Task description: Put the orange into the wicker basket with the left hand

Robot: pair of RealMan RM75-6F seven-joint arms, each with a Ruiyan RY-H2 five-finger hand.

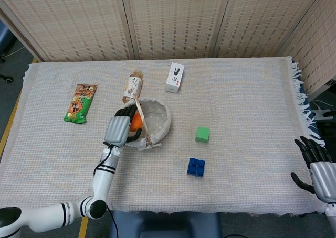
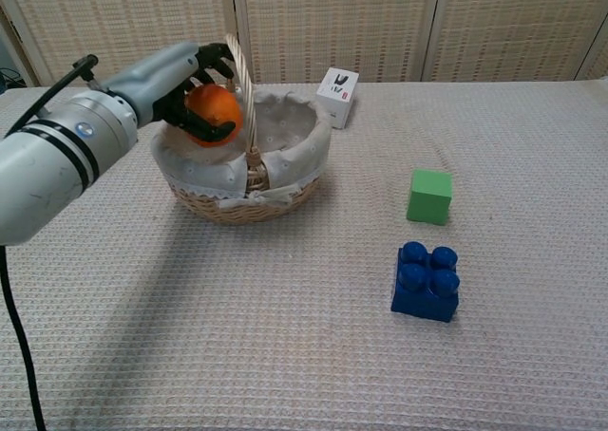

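The orange [image 2: 212, 113] sits in my left hand [image 2: 180, 78] over the left inner side of the wicker basket [image 2: 249, 203], just left of the basket's upright handle [image 2: 249, 99]. Dark fingers curl under and above the fruit; the upper ones stand slightly off it. From the head view the left hand [image 1: 118, 129] covers the basket's left rim [image 1: 164, 129], and only a sliver of the orange [image 1: 137, 121] shows. My right hand [image 1: 316, 162] hangs off the table's near right corner, fingers apart and holding nothing.
A green cube [image 2: 429, 196] and a blue studded brick [image 2: 426, 279] lie right of the basket. A small white box [image 2: 337, 95] stands behind it. A bottle with a white label and a green-orange snack packet [image 1: 81, 103] lie at the back left.
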